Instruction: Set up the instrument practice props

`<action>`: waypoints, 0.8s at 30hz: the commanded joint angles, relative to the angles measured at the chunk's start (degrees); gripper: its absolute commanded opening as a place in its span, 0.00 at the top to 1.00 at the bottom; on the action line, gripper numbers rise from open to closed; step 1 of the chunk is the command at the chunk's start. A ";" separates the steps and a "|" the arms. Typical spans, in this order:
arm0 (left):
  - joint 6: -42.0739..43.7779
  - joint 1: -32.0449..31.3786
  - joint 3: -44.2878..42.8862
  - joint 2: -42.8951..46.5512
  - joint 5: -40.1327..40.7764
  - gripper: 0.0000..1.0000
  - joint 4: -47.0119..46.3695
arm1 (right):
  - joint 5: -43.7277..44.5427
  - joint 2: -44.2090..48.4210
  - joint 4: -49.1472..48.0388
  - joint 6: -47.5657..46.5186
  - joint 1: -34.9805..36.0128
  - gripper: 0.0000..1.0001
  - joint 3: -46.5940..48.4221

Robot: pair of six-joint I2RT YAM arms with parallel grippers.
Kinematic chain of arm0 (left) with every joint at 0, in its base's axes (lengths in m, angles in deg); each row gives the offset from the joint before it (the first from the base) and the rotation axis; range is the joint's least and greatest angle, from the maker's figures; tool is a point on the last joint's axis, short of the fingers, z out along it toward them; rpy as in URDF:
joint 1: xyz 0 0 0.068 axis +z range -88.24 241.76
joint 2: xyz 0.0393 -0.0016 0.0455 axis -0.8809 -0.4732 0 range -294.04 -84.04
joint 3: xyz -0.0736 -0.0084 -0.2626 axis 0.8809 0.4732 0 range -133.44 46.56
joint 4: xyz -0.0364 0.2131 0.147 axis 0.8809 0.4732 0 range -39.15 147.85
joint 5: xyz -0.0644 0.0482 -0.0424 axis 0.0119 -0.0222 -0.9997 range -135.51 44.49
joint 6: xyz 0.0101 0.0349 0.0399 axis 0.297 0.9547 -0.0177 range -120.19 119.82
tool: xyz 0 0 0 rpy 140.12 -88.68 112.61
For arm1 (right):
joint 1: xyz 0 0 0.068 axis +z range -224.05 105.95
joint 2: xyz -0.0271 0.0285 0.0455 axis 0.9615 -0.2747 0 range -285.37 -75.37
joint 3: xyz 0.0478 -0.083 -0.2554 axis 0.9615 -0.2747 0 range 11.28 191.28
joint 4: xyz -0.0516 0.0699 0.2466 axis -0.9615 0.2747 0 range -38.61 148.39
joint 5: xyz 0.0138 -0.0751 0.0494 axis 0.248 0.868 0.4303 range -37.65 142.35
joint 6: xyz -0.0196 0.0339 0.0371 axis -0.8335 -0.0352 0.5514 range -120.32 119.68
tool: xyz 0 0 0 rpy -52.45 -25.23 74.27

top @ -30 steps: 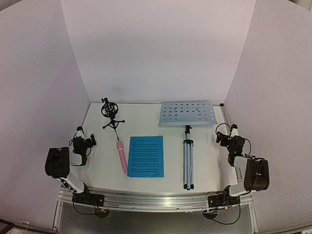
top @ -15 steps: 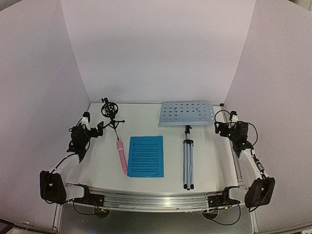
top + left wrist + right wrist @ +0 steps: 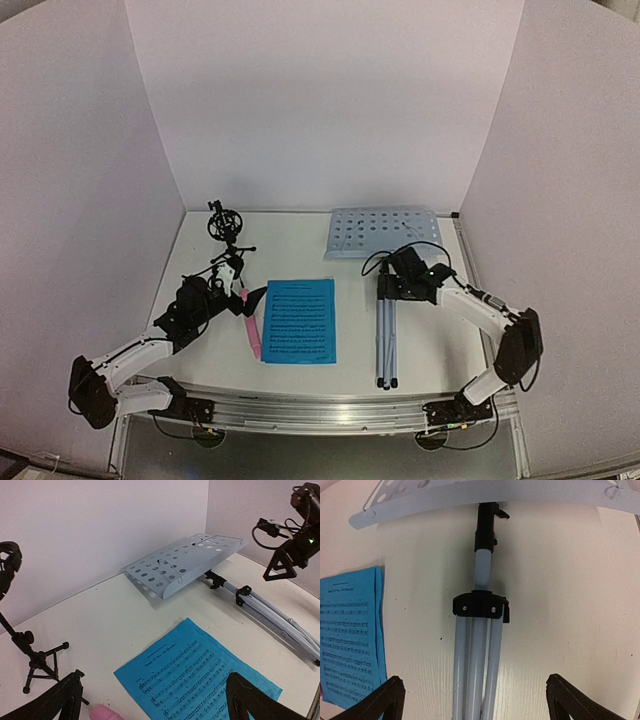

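Now, spread left gripper (image 3: 237, 290) hangs above pink microphone (image 3: 250, 325); spread right gripper (image 3: 385, 285) above flat-lying music stand (image 3: 385, 232), legs toward six o'clock.

On my feed I saw a cream-white tabletop (image 3: 300, 245) boxed in by plain, pale panels: a back wall (image 3: 320, 100), a left wall (image 3: 70, 200) and a right wall (image 3: 575, 200). A metal rail (image 3: 320, 408) ran along its near edge. The light was soft and even.

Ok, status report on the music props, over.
Open left gripper above end of pink microphone. Open right gripper above folded legs of music stand. Stand lying flat, nothing held. Nothing in the way.
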 commanded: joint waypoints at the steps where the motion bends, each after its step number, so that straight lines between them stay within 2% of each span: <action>1: 1.52 -1.76 -1.35 -1.43 0.06 0.00 0.33 | 10.42 -8.07 4.78 2.75 2.07 0.06 7.48; 6: 2.65 -1.88 -1.38 -1.83 1.33 0.00 -1.26 | 17.01 -16.37 -2.54 -0.07 2.07 0.18 12.01; 10: 4.31 -1.96 -0.97 -1.05 2.70 0.00 -1.75 | 18.03 -22.18 -6.88 -2.20 1.62 0.30 15.54; 18: 4.56 -1.96 -0.05 0.49 2.63 0.00 -1.45 | 16.43 -30.50 -9.33 -2.30 -1.16 0.34 21.04; 24: 5.56 -1.92 0.23 0.42 2.67 0.00 -2.23 | 13.66 -32.30 -10.49 1.40 -1.85 0.37 18.68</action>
